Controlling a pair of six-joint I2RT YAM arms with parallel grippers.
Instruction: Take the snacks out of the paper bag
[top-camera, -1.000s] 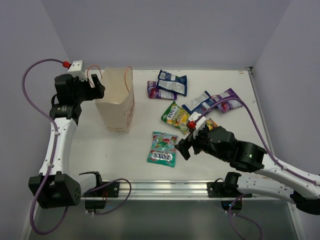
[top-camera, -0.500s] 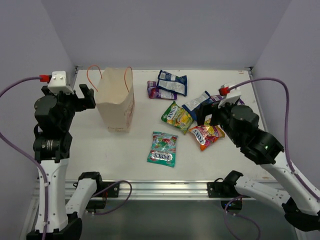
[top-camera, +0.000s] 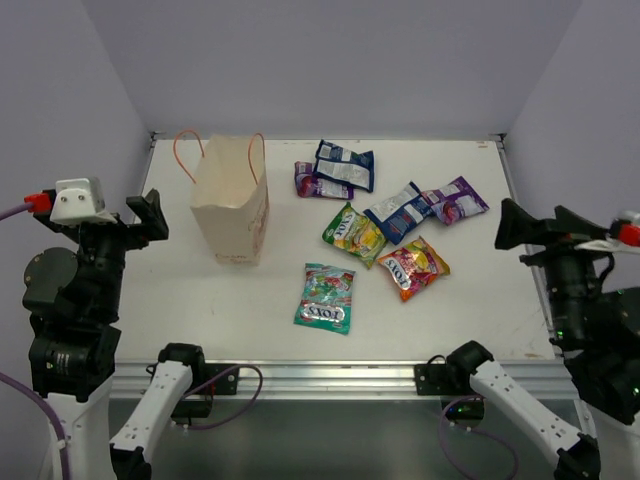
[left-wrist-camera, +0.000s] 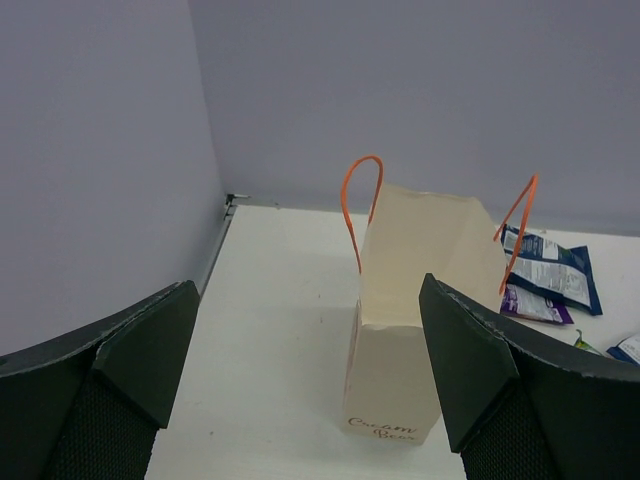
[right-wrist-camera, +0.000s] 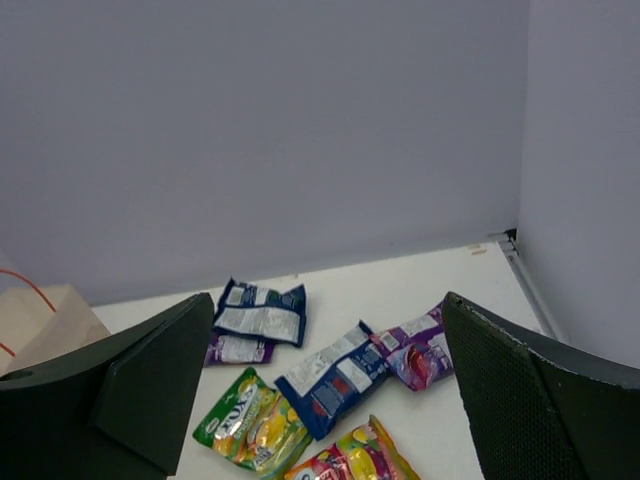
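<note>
The beige paper bag (top-camera: 232, 205) stands upright at the left with its orange handles up; it also shows in the left wrist view (left-wrist-camera: 420, 300). Several snacks lie on the table to its right: two blue-white packets (top-camera: 345, 165) (top-camera: 400, 210), two purple (top-camera: 308, 180) (top-camera: 455, 200), a green-yellow (top-camera: 350, 232), an orange-red (top-camera: 413, 268) and a teal-pink (top-camera: 326, 298). My left gripper (top-camera: 145, 215) (left-wrist-camera: 305, 285) is open and empty, raised left of the bag. My right gripper (top-camera: 535, 225) (right-wrist-camera: 328, 300) is open and empty, raised at the right edge, apart from the packets.
Grey walls close the table (top-camera: 200, 290) at the back and on both sides. A metal rail (top-camera: 330, 375) runs along the near edge between the arm bases. The bag's inside is hidden in all views.
Both arms have lifted and pulled back toward their bases. The right gripper moved off the orange-red packet, which now lies on the table. The left gripper moved away from the bag's handle.
</note>
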